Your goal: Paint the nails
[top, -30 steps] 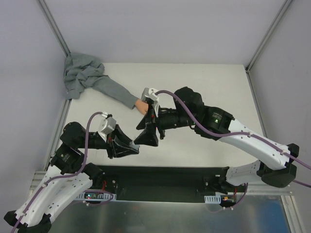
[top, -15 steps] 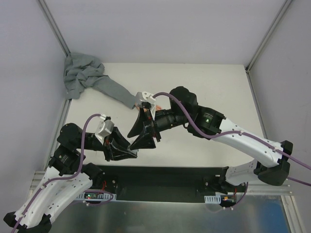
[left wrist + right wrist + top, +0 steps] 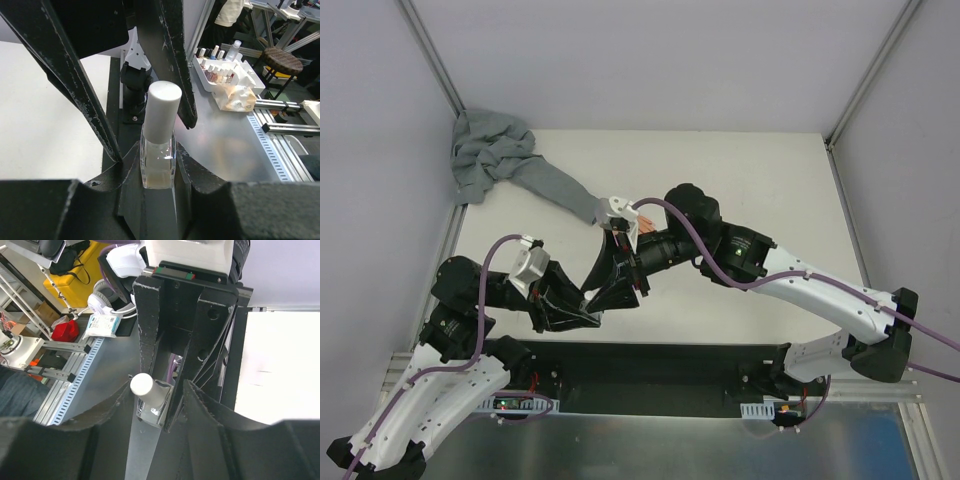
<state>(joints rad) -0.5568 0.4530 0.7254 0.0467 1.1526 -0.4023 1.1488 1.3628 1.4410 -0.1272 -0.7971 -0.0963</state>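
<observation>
My left gripper [image 3: 158, 167] is shut on a small clear bottle [image 3: 159, 160] with a white cap [image 3: 162, 110], held upright. In the top view the left gripper [image 3: 578, 305] is near the table's front, and the right gripper [image 3: 612, 288] meets it tip to tip. My right gripper [image 3: 156, 407] is open, with its fingers [image 3: 170, 55] on either side of the cap [image 3: 141, 385] and apart from it. Only a sliver of the peach fake hand [image 3: 645, 218] shows beside the right wrist, at the end of its grey sleeve [image 3: 552, 186]. The nails are hidden.
The sleeve's bunched grey fabric [image 3: 485, 150] lies at the back left corner. A black strip [image 3: 650, 365] runs along the table's near edge. Off the table, the left wrist view shows a white tray of small bottles [image 3: 222, 72] on a metal bench.
My right arm has swung left and toward the front, covering most of the fake hand, and its open fingers have closed in around the bottle's cap. My left gripper has drawn back slightly with the bottle.
</observation>
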